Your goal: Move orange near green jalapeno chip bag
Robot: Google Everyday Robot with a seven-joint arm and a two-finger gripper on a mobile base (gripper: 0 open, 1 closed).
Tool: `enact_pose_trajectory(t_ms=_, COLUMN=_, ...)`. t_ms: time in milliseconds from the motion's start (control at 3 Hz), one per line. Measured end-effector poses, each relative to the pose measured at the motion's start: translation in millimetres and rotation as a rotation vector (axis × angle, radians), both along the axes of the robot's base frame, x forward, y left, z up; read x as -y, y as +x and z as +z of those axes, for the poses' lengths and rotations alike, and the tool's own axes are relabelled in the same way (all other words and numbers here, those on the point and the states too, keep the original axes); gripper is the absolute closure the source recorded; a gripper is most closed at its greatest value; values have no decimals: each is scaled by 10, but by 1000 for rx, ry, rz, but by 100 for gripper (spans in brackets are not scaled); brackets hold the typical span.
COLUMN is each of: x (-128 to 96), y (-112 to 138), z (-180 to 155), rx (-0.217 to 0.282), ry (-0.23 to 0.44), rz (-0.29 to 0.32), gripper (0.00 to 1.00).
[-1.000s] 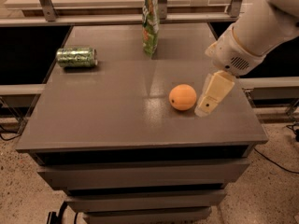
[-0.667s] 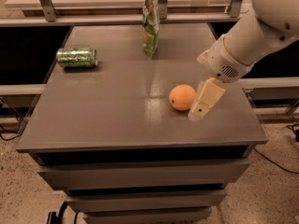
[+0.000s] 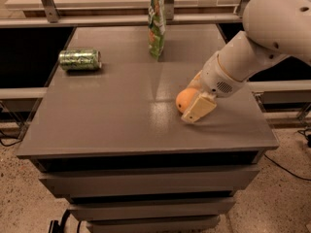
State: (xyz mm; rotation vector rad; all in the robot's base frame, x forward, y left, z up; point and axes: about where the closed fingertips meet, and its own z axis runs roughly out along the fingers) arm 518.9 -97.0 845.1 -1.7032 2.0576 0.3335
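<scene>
The orange [image 3: 184, 100] rests on the grey table [image 3: 121, 115] right of centre. My gripper [image 3: 195, 94] has come down over the fruit's right side. One cream finger [image 3: 199, 109] stands in front of the orange and the other shows just behind it, so the jaws are open around the fruit. The green jalapeno chip bag [image 3: 156, 22] stands upright at the far middle of the table, well beyond the orange.
A green patterned drink can [image 3: 79, 59] lies on its side at the far left. A metal rail and a shelf run behind the table. My white arm [image 3: 262, 42] reaches in from the upper right, over the table's right edge.
The gripper has moved left and down from beside the orange until its fingers stand on either side of it. The orange, bag and can have not moved.
</scene>
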Motion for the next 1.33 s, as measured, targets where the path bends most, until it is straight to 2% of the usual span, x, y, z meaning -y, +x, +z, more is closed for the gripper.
enact_pose_trajectory(t_ms=333, x=-53, y=-8, z=-79, rx=-19, ry=8, rz=8, gripper=64)
enact_pose_trajectory(t_ms=667, x=15, y=168, z=-13, rx=-44, ry=77, rz=-21, gripper=88)
enact_pose_trajectory(t_ms=1000, x=58, y=587, z=186, rx=-46, ry=163, rz=-53, gripper=100)
enact_pose_trajectory(t_ms=1333, x=33, y=1073, z=342, rx=-48, ry=244, rz=-73, gripper=100)
